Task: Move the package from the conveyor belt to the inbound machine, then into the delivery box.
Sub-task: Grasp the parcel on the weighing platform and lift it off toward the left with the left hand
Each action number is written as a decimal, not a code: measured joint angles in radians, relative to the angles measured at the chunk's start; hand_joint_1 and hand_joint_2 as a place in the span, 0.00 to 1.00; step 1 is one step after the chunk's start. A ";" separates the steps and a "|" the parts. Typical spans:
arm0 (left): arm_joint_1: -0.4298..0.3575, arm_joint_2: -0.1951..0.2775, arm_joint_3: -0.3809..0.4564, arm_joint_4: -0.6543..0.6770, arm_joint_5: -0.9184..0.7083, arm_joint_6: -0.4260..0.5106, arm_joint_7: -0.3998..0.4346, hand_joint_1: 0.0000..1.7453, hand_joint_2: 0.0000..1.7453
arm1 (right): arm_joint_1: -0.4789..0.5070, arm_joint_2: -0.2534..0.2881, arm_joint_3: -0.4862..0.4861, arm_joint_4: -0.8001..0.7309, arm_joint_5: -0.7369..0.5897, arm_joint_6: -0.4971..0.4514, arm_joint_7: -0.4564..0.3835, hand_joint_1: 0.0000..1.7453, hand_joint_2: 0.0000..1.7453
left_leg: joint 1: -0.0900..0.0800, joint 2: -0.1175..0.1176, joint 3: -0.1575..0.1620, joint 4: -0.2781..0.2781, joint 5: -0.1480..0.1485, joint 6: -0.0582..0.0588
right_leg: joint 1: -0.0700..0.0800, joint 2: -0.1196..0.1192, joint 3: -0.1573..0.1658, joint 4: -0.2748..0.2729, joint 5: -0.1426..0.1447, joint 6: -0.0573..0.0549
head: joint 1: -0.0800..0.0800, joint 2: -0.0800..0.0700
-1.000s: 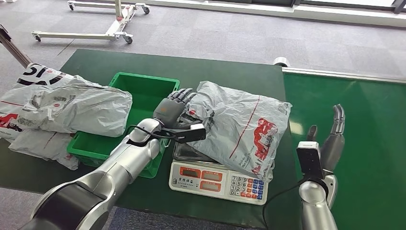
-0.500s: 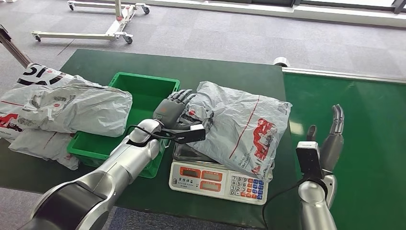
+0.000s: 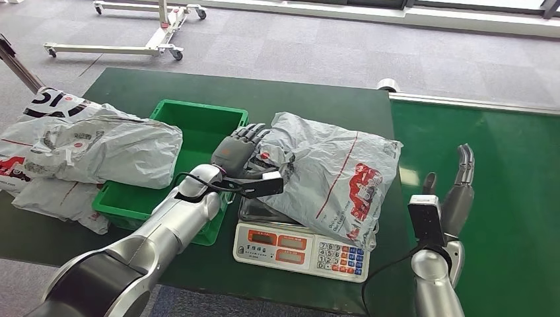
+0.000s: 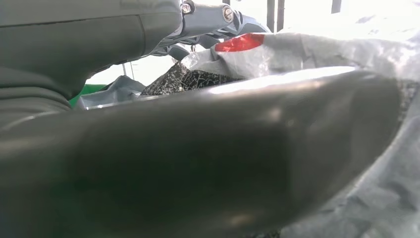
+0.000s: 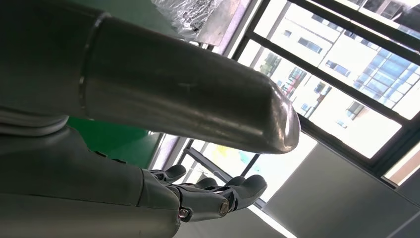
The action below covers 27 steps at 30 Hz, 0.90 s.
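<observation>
A grey plastic package (image 3: 330, 172) with red print lies on the weighing scale (image 3: 300, 247), hanging over its platform. My left hand (image 3: 234, 150) is at the package's left edge, fingers straight and thumb spread wide, not gripping the crumpled plastic. In the left wrist view the package (image 4: 346, 49) sits between the thumb (image 4: 198, 163) and the fingers (image 4: 208, 20). The green delivery box (image 3: 198, 122) stands just left of the scale, under my left arm. My right hand (image 3: 459, 191) hovers open over the green conveyor belt (image 3: 502, 145), holding nothing, its fingers (image 5: 223, 193) straight.
Several more grey packages (image 3: 86, 145) are heaped at the table's left, one overhanging the delivery box's left rim. A white wheeled frame (image 3: 132, 36) stands on the carpet beyond the table. The scale's keypad faces the front edge.
</observation>
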 joint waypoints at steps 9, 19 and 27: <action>0.000 0.000 0.000 0.000 0.000 0.000 0.000 0.00 0.00 | 0.000 0.000 0.000 0.000 0.000 0.000 0.000 0.00 0.00 | 0.000 0.000 0.000 0.000 0.000 0.000 | 0.000 0.000 0.000 0.000 0.000 0.000 | 0.000 0.000; 0.000 0.000 0.000 0.000 0.000 0.000 0.000 0.00 0.00 | 0.000 0.000 0.000 0.000 0.000 0.000 0.000 0.00 0.00 | 0.000 0.000 0.000 0.000 0.000 0.000 | 0.000 0.000 0.000 0.000 0.000 0.000 | 0.000 0.000; 0.000 0.000 0.000 0.000 0.000 0.000 0.000 0.00 0.00 | 0.000 0.000 0.000 0.000 0.000 0.000 0.000 0.00 0.00 | 0.000 0.000 0.000 0.000 0.000 0.000 | 0.000 0.000 0.000 0.000 0.000 0.000 | 0.000 0.000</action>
